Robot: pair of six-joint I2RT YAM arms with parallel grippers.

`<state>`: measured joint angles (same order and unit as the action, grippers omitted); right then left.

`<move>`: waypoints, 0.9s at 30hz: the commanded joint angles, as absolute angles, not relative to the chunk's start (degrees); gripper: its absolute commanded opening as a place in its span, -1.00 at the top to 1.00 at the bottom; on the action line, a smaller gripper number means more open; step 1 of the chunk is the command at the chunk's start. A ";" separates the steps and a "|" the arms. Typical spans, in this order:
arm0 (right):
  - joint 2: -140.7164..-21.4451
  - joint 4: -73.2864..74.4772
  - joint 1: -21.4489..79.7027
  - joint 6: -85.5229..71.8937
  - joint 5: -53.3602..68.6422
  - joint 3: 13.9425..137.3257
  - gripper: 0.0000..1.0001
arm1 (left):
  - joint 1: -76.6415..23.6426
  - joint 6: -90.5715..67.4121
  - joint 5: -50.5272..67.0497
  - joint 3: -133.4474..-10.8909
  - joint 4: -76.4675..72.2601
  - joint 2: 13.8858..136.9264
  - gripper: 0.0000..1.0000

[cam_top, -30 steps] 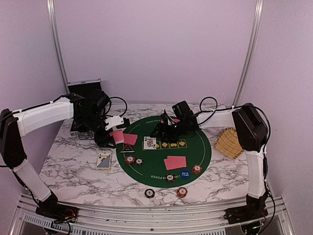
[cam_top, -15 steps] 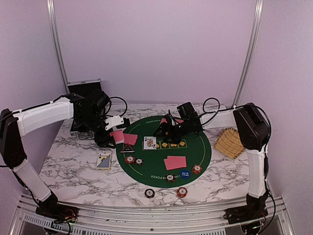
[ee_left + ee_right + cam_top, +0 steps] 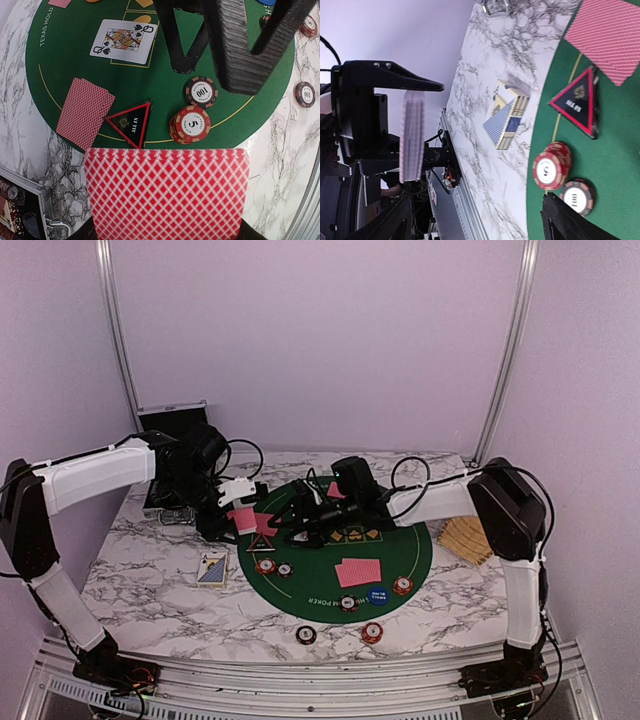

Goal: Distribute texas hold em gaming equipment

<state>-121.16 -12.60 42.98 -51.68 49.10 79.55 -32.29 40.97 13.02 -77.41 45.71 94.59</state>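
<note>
Near table edge: two poker chips on bare marble, off green mat. Mat's near rim: more chips, blue button, face-down card pair. Mat's left side: triangular marker, chip stack, second pair, queen face-up. Left gripper clamped on deck. Right gripper fingers apart, empty, near deck. Judged roughly midway, more dealing left. Case at far-left corner.

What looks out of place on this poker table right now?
A dark chip and a red chip lie off the green mat, on the marble table near the front edge; the rest sit on it. Nothing looks spilled or damaged.
</note>
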 commanded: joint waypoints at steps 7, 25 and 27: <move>-121.38 -23.25 44.42 -59.08 52.96 81.45 -0.75 | -32.68 41.13 14.06 -79.82 47.02 95.09 1.00; -127.74 -30.45 46.26 -66.21 54.73 87.54 -0.67 | -33.90 40.78 14.77 -81.02 46.93 95.48 1.00; -128.55 -31.28 46.53 -67.03 54.89 88.30 -0.67 | -34.01 40.70 14.89 -81.11 46.93 95.77 1.00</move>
